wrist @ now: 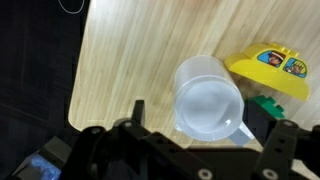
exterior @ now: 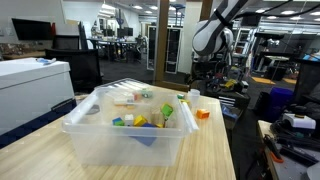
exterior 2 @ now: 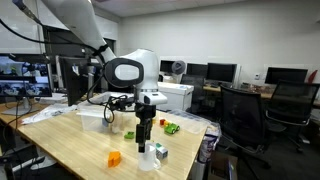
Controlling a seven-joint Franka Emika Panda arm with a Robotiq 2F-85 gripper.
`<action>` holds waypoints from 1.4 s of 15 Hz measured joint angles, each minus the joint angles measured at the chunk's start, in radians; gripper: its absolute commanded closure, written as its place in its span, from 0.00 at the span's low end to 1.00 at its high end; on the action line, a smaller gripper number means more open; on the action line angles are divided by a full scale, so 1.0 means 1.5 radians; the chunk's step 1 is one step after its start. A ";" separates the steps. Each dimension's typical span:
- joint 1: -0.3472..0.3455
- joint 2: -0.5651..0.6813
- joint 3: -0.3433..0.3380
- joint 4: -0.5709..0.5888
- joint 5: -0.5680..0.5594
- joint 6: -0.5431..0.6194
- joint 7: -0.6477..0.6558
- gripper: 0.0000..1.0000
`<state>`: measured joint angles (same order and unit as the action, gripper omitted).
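My gripper [wrist: 208, 128] points straight down and is open. Its two dark fingers stand left and right of a clear plastic cup [wrist: 208, 100] that is upright on the wooden table [wrist: 130, 50]. In an exterior view the gripper [exterior 2: 146, 143] hangs just over the cup [exterior 2: 150, 162], near the table's corner. A yellow toy piece [wrist: 270, 68] and a green block [wrist: 264, 103] lie right beside the cup. Whether the fingers touch the cup cannot be told. The gripper also shows small and far off in an exterior view [exterior: 203, 84].
A large clear bin [exterior: 95, 135] with several coloured toys stands on the table. An orange block [exterior 2: 114, 158], a white and green block [exterior 2: 161, 152] and green pieces [exterior 2: 170, 127] lie near the cup. The table edge [wrist: 78, 95] is close. Office chairs [exterior 2: 245, 115] stand nearby.
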<state>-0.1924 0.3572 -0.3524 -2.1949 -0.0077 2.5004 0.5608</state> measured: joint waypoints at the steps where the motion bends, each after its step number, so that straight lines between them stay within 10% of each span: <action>1: 0.000 0.008 0.000 0.005 0.000 0.002 0.000 0.00; 21: 0.000 0.053 0.020 0.100 0.026 0.043 -0.004 0.00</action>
<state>-0.1925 0.4366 -0.3227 -2.0452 0.0306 2.5645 0.5549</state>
